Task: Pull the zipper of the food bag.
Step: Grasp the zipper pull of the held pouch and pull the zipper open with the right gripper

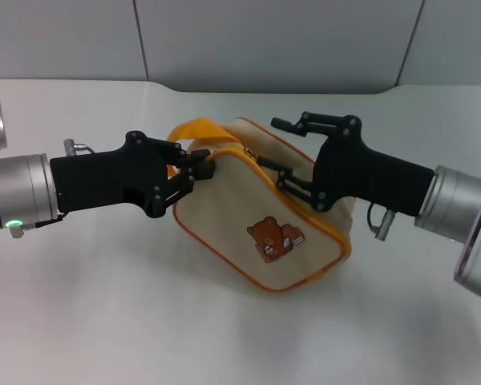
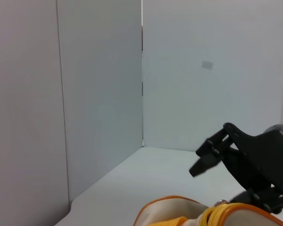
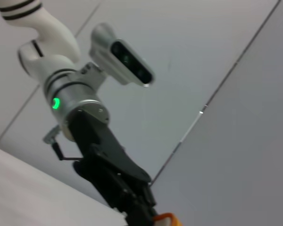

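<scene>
The food bag [image 1: 260, 216], cream with orange piping and a brown bear patch, lies tilted on the white table. Its yellow loop handle [image 1: 194, 130] arches at its left end. My left gripper [image 1: 199, 167] is shut at that end, pinching where the zipper band starts. The small silvery zipper pull [image 2: 221, 203] shows in the left wrist view on the yellow band. My right gripper [image 1: 271, 146] is open over the bag's top right, its lower finger resting on the bag and the upper one raised. It also shows in the left wrist view [image 2: 236, 179].
The white table [image 1: 104, 321] runs back to grey wall panels [image 1: 264, 40]. The right wrist view shows my left arm [image 3: 75, 103] with a green light, and its wrist camera [image 3: 125, 59] above it.
</scene>
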Action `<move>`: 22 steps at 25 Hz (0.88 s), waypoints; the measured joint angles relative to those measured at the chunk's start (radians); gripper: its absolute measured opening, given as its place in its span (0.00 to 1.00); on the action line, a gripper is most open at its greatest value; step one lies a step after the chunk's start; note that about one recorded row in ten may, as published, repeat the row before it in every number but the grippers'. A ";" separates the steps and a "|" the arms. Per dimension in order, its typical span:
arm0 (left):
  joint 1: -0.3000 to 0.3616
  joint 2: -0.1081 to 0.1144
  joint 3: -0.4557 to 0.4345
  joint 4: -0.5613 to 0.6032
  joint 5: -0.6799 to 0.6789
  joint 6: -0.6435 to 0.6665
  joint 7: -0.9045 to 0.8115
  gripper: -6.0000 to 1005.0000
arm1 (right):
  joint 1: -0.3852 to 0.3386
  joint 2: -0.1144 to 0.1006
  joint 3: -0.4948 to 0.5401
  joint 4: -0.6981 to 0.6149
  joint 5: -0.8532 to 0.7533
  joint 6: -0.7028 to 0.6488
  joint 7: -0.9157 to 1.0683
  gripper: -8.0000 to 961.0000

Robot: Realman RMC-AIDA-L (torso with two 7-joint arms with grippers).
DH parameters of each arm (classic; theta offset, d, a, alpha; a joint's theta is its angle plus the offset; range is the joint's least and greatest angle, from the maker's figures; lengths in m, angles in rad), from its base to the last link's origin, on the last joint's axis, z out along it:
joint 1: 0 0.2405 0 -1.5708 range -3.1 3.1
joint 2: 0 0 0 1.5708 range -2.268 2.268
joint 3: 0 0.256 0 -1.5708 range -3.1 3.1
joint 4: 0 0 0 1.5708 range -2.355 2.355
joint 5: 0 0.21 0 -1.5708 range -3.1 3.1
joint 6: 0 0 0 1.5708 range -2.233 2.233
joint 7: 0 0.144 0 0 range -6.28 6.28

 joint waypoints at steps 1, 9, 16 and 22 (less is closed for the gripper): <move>0.000 0.000 0.000 0.000 0.000 0.000 0.000 0.11 | 0.003 0.000 -0.008 0.003 0.001 0.002 0.000 0.55; -0.001 -0.001 0.000 0.001 -0.002 0.000 0.000 0.10 | 0.024 0.001 -0.039 0.037 -0.005 0.020 -0.002 0.46; 0.000 -0.001 0.000 0.001 -0.006 0.002 0.000 0.10 | 0.031 0.001 -0.057 0.052 -0.002 0.044 -0.003 0.43; 0.000 -0.001 0.000 0.001 -0.008 0.004 0.000 0.10 | 0.032 0.001 -0.058 0.060 -0.001 0.046 -0.001 0.30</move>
